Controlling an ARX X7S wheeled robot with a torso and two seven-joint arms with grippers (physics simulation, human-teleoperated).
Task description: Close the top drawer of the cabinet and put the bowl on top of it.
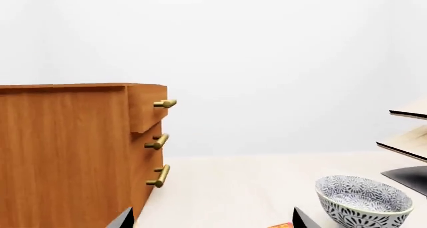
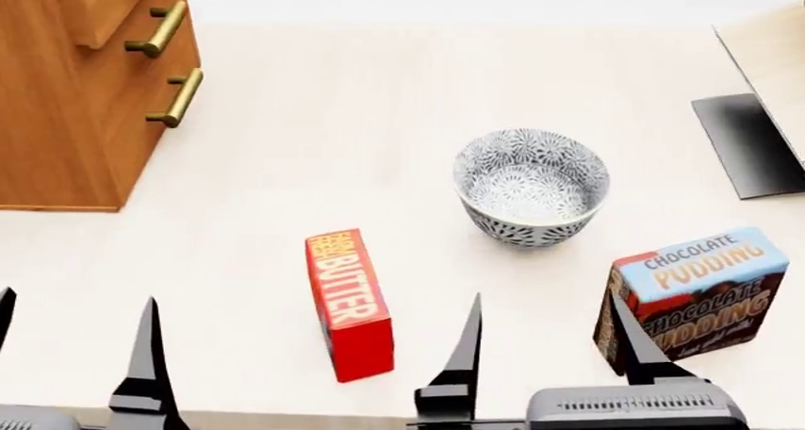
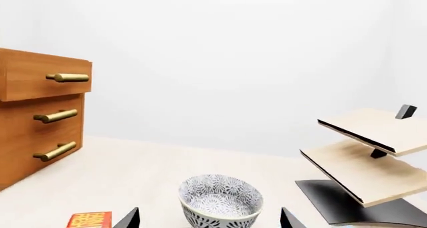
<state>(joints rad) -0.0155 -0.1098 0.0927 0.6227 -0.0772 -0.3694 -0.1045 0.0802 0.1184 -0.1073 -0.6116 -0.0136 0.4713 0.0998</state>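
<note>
The orange-brown cabinet (image 2: 63, 119) stands at the table's far left. Its top drawer (image 1: 148, 107) is pulled out a little past the two lower fronts, as the right wrist view also shows (image 3: 40, 79). The patterned bowl (image 2: 531, 187) sits upright on the table, right of centre, also seen as the bowl (image 3: 220, 198) and the bowl (image 1: 363, 200). My right gripper (image 2: 550, 347) is open with nothing held; the bowl stands ahead of it. Near the front left edge my left gripper (image 2: 75, 355) is open and empty too, short of the cabinet.
A red butter box (image 2: 349, 303) lies between the two grippers. A chocolate pudding box (image 2: 698, 298) stands just right of my right gripper. A pale wood shelf structure (image 3: 373, 158) on a black base (image 2: 748, 142) occupies the far right.
</note>
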